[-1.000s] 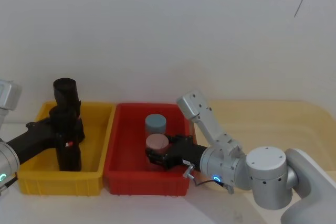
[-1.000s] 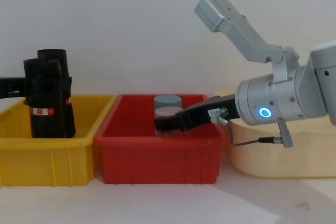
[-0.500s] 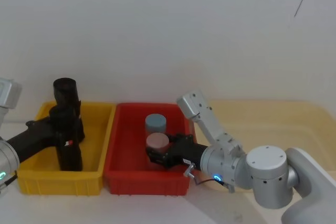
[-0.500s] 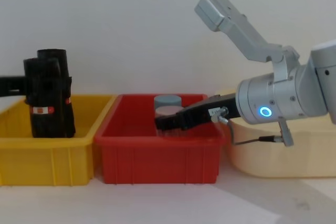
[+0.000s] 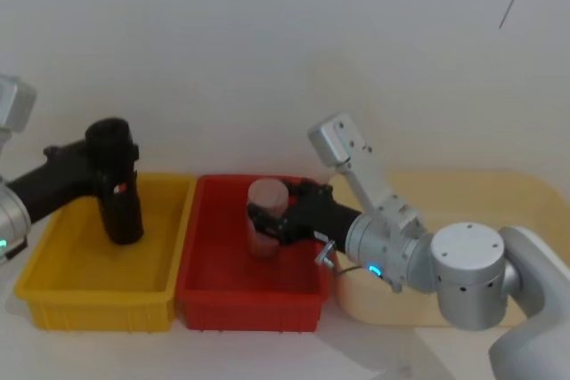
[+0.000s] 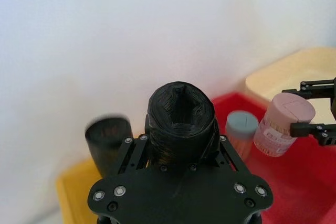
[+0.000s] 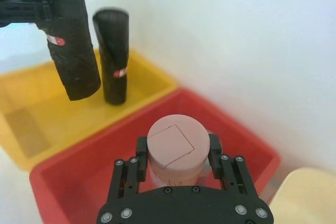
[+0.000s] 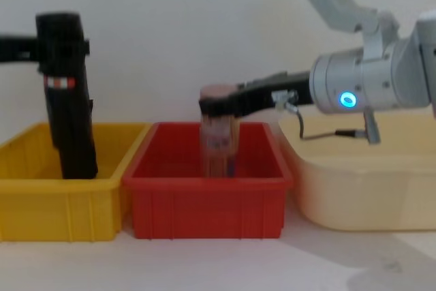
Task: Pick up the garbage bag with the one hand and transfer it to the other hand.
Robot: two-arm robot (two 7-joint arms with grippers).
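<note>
Garbage bag (image 5: 122, 218) higher, upright in level left gripper (image 5: 112, 169), seemingly off yellow bin (image 5: 98, 298)

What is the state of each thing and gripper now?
garbage bag: held over the yellow bin
left gripper: shut on the garbage bag
pink jar: held over the red bin
right gripper: shut on the pink jar
second black roll: upright in yellow bin
grey jar: upright in red bin

Bright, even light washes the wall (image 5: 267, 42) behind the left gripper (image 5: 114, 186), with soft shadows on the table (image 8: 204, 264) below.
</note>
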